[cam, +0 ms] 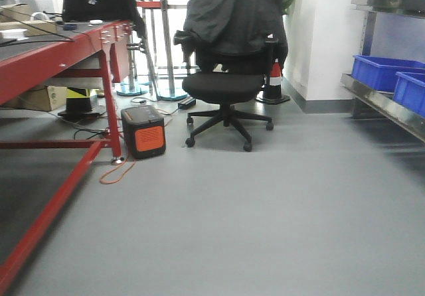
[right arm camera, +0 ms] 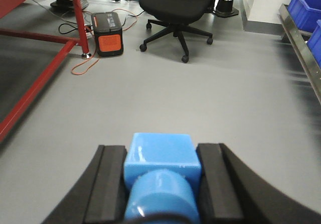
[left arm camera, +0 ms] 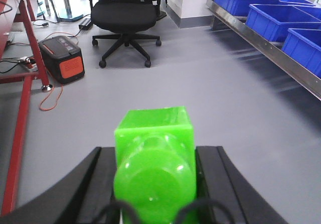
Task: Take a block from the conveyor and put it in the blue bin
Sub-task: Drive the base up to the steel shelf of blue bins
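Note:
In the right wrist view, my right gripper (right arm camera: 161, 170) is shut on the blue block (right arm camera: 160, 156), its black pads pressed to both sides and the round stud facing the camera. In the left wrist view, my left gripper (left arm camera: 155, 159) is shut on a bright green block (left arm camera: 154, 148) of the same shape. Both are held above the grey floor. A workbench (cam: 63, 46), with its red frame, stands at the left; the dark top barely shows. Blue bins (cam: 385, 70) sit on the shelf at the right (left arm camera: 273, 20) (right arm camera: 307, 3). The front view shows neither gripper.
A black office chair (cam: 226, 87) draped with a jacket stands straight ahead. An orange-and-black power box (cam: 143, 132) with an orange cable (cam: 116, 173) lies by the workbench leg. A metal shelf rail (left arm camera: 261, 40) runs along the right. A traffic cone (cam: 274, 80) stands behind the chair.

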Robot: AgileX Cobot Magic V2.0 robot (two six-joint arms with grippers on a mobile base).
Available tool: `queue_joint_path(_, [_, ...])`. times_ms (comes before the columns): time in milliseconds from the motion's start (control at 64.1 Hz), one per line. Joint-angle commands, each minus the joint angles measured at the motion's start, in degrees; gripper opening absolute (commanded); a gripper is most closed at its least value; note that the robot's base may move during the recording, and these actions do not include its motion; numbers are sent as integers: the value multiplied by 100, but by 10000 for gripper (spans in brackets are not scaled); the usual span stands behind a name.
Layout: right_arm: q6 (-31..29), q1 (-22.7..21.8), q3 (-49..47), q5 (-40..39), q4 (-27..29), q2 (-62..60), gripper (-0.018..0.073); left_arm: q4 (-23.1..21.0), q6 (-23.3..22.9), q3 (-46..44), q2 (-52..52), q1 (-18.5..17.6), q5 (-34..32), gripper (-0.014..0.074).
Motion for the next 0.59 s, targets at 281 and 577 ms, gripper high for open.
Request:
queue_joint_path(281, [-21,-14,-56,-106,-74,-18,-155,-31,-71,-5,-35,-43,-106,-111])
queue_joint_path(577, [-21,-14,-56,-106,-74,-18,-155,-31,-71,-5,-35,-43,-106,-111])
